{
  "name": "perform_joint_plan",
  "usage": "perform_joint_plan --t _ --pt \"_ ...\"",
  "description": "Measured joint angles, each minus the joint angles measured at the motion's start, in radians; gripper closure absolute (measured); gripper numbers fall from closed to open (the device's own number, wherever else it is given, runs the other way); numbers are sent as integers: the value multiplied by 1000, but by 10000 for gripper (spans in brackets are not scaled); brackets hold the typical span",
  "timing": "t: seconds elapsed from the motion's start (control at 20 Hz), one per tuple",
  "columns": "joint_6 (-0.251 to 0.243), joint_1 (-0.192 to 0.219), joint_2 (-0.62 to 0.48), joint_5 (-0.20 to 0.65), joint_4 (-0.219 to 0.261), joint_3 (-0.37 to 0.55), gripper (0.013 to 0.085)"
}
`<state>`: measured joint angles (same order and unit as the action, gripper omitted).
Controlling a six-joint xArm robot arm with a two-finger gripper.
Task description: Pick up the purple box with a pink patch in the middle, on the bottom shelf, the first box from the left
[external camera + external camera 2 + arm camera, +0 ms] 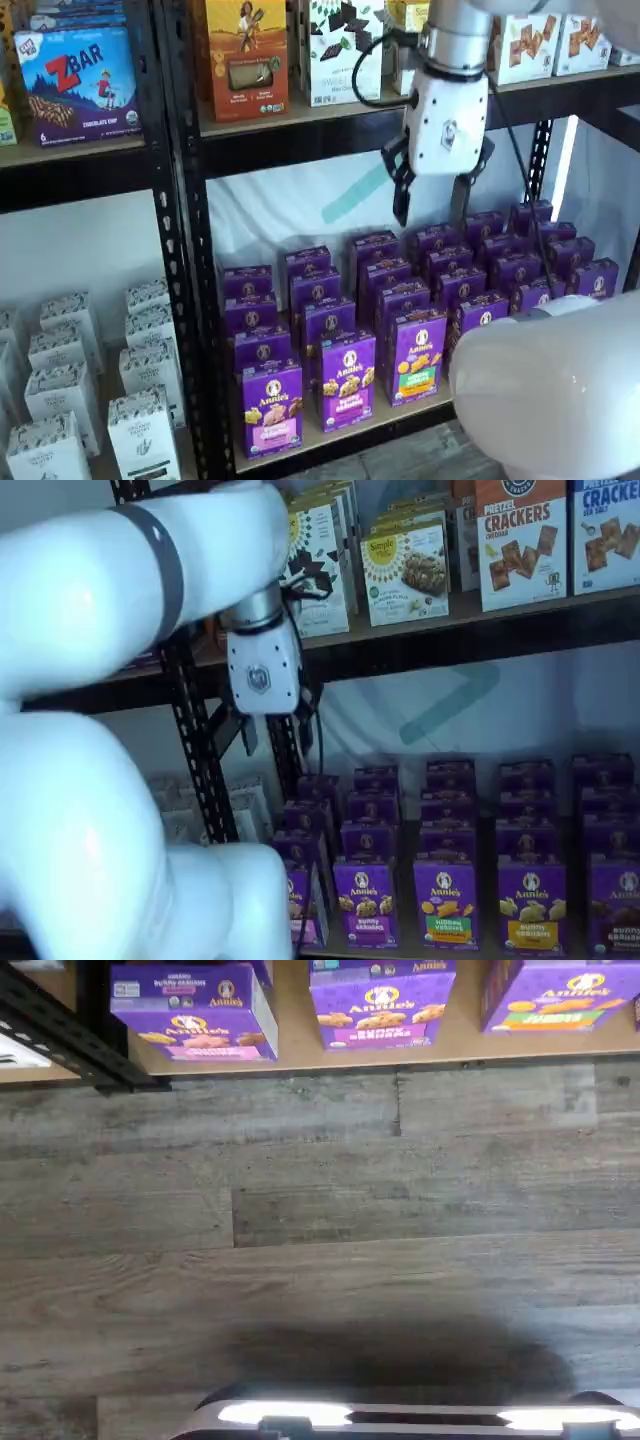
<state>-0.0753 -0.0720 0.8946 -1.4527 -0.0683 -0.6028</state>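
Wrist view: looking down on grey wood-plank floor, with the near edge of the bottom shelf and three purple cartons along it, and here's our target, the purple box, pink patch showing at its lower front.
Target spot: in a shelf view the purple box stands upright at the near left corner of the bottom shelf, front of the leftmost row, just beside a purple neighbour on its right.
Hand: the gripper hangs high above the floor in front of the shelf, black fingers spread wide with a plain gap between them, nothing in them.
Key relation: the box lies down, farther in and to the left of the gripper, with bare floor under the fingers; I'd judge the move is a drop and a swing leftward toward the front corner.
Long axis: the box stands tall, vertical, broad face toward the aisle.
Room: black rack upright close on the box's left, neighbour tight on its right, so side clearance looks slim; top and front are free.
Surface: light tan board, flat, cartons in tidy files.
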Motion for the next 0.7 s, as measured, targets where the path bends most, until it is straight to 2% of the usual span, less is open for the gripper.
perform_joint_plan --t 0.4,0.7 --pt "-20 -29 -16 180 4 149 130" --pt "-44 -57 -47 307 15 225 130"
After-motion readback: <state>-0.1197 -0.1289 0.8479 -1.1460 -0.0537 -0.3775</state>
